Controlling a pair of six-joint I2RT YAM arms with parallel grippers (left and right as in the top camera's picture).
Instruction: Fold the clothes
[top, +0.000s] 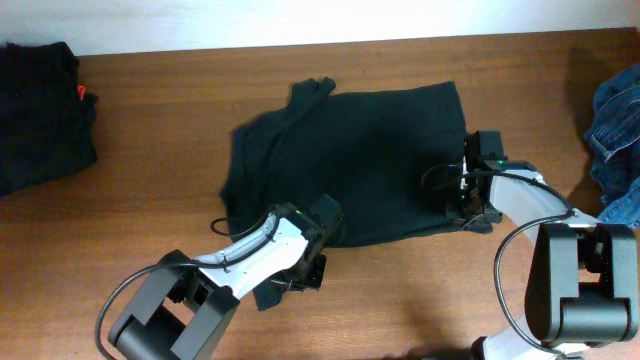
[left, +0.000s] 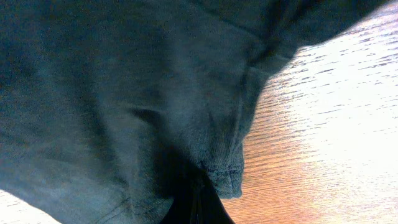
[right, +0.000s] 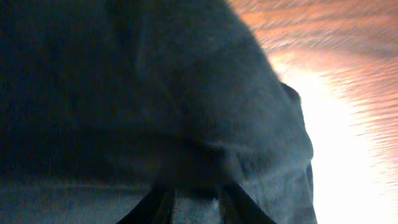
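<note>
The plain dark cloth T-shirt (top: 350, 150) lies under the left gripper (top: 322, 228) at its near hem and the right gripper (top: 463, 195) at its right edge. Left of it a black cloth heap (top: 40, 110) and right of it blue denim (top: 620, 140) are cropped.

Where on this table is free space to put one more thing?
Bare wood lies between the dark pile and the black T-shirt, between it and the blue garment, and between left arm and right arm. Crowded: the shirt's near edge.

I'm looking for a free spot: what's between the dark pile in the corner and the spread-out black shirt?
Only bare brown table lies between the dark pile and the black shirt; the overhead view shows it.
</note>
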